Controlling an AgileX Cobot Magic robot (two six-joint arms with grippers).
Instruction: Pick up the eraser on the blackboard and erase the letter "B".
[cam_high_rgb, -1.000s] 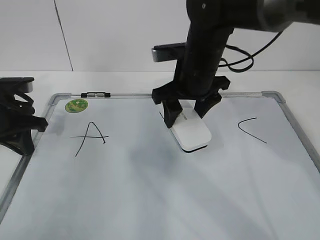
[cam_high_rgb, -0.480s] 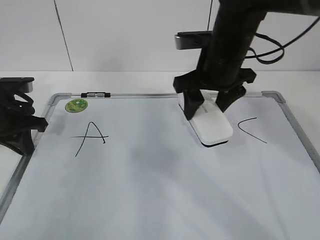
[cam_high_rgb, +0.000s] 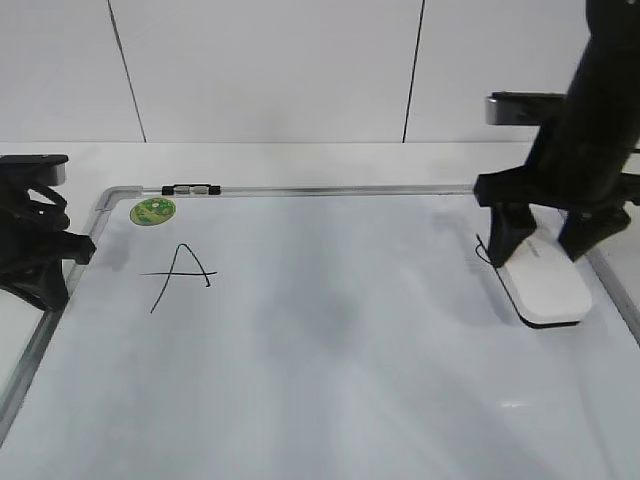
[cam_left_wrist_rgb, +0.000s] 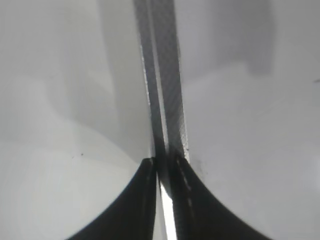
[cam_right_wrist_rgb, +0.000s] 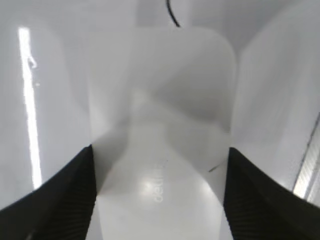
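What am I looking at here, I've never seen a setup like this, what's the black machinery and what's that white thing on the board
This is a robot with two black arms, each ending in a gripper and carrying a small camera on its wrist. The wide picture is taken from in front, looking down at a slant onto a pale wipe-off board with a grey frame and a round green sticker. A hand-drawn letter "A" sits on its left part. No letter "B" shows. The right gripper holds the white eraser above the board near its right edge. Its wrist picture looks straight down at the eraser between two dark fingers. The left gripper holds the board's left edge; its wrist picture shows mostly the frame.
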